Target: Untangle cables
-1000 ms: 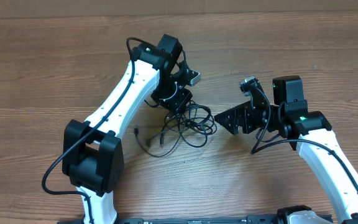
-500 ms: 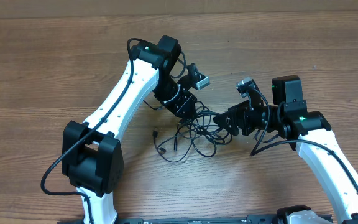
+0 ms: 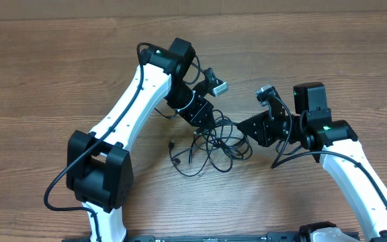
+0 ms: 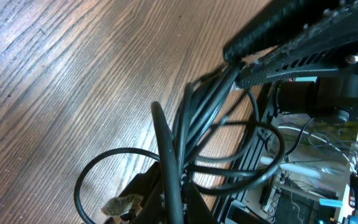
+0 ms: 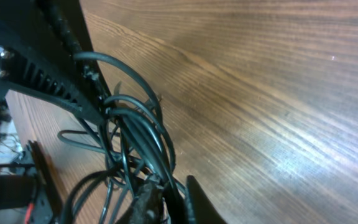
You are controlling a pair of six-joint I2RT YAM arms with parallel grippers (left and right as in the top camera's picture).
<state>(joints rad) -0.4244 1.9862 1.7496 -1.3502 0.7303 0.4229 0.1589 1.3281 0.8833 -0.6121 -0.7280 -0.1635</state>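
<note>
Cables (image 3: 210,143) have shifted right; right gripper (image 3: 242,126) has clamped onto them.

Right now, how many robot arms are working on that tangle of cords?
2. The left arm reaches in from the left, the right arm from the right, meeting at the cables.
</note>
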